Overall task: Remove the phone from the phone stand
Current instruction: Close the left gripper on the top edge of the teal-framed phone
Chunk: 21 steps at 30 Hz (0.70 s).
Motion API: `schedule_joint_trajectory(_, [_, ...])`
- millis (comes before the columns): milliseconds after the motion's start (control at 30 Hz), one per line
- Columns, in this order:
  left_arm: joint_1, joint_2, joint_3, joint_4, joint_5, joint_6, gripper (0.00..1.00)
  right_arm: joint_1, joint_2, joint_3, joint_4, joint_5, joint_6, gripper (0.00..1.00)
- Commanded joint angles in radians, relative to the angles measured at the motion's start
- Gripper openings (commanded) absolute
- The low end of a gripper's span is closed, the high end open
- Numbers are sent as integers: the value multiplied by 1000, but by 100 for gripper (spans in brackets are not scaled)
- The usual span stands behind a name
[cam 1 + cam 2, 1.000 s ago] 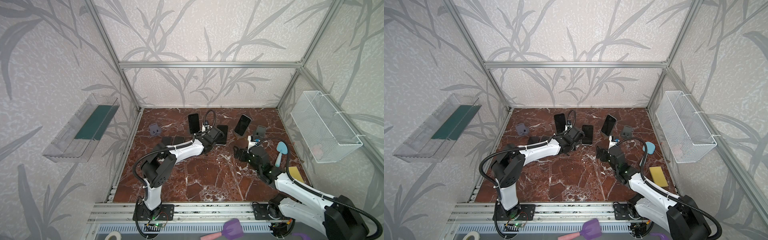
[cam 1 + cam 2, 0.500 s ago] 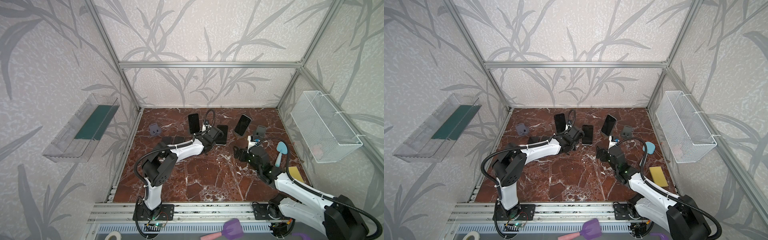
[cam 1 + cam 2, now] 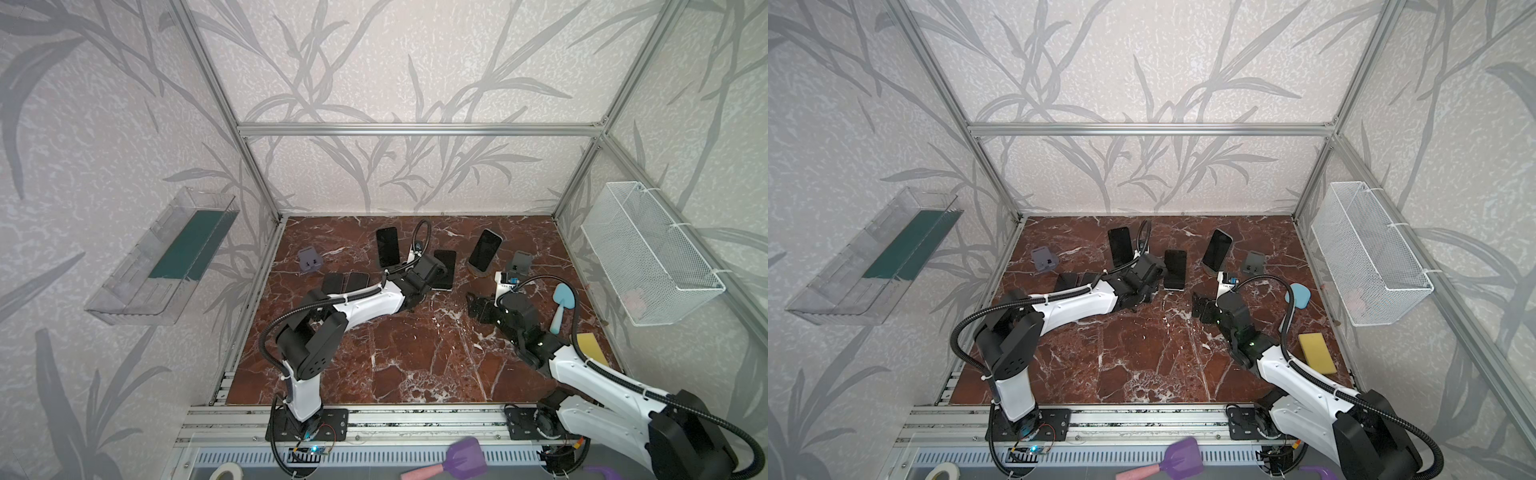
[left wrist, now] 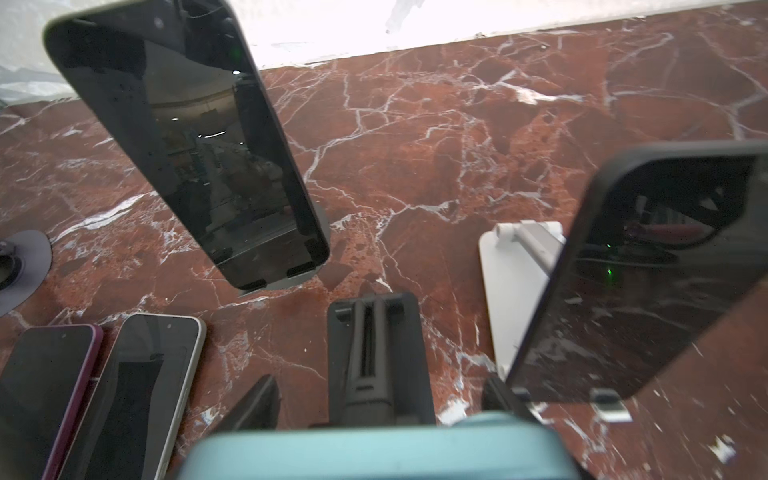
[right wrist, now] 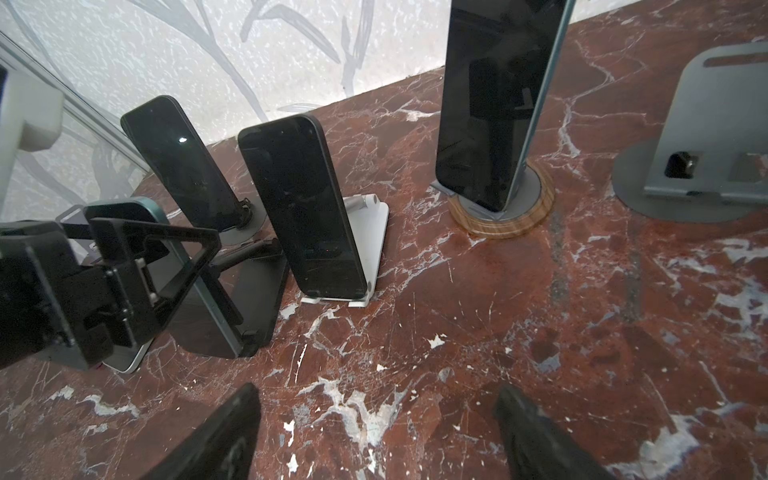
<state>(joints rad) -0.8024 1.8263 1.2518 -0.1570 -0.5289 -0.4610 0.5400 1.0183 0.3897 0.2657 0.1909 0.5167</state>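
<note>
While the right arm hovers off to the side, the left fingers (image 4: 259, 405) are clamped on the teal-edged phone (image 5: 199, 324).
That phone leans on the black stand (image 4: 374, 340), its foot down at the stand's lip, toward the back of the tabletop (image 5: 540, 311) near the middle. The left fingers pinch its upper end from either side, and the left wrist view looks right over its teal top edge. Over to the right fingers (image 5: 224, 436): spread wide, nothing between them, low above bare marble. Just beside the black stand, a second phone (image 5: 303, 208) leans on a white stand (image 5: 374, 237). Further along, a third phone (image 5: 486, 104) stands almost upright on a wood-ringed base (image 5: 490, 226).
</note>
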Motion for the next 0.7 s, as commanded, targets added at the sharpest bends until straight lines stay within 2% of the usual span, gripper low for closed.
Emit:
schedule_joint_trajectory(0, [-6,-86,-10,27,23,38,61,6,-12,-8,30,5,2,88])
schedule_joint_trajectory(267, [-4,-158,-27,1,44,66,60,6,-10,-8,31,4,0,88])
schedule_joint_trajectory(467, [15,-272,-99,-23,57,86,59,6,-23,-8,24,14,-4,88])
schedule_joint_trajectory(667, [111,-431,-141,-190,107,99,58,6,-43,-17,27,20,-4,88])
